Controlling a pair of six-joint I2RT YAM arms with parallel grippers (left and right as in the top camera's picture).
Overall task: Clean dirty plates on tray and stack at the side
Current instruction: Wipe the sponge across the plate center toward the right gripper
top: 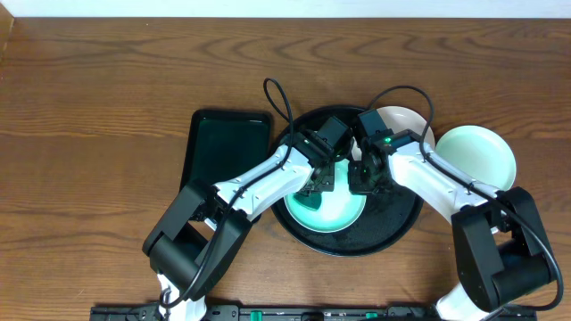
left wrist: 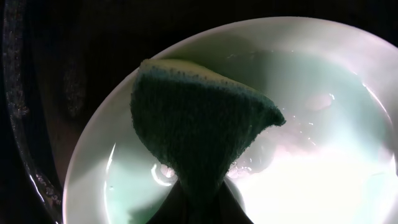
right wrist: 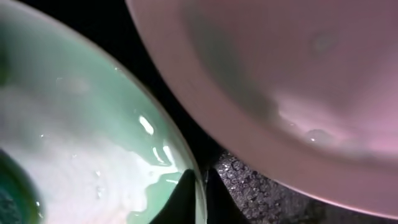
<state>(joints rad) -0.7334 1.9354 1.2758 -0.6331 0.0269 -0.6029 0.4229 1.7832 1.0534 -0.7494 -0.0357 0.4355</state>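
Scrubbing the mint plate; you're partway.
Your left gripper clenches the sponge, right gripper pinches its rim; side plate looks done, white plate remains.

Prob. a robot lab/test bench: left arm & right arm mounted at near edge of wood-grain table, pale wall far side.
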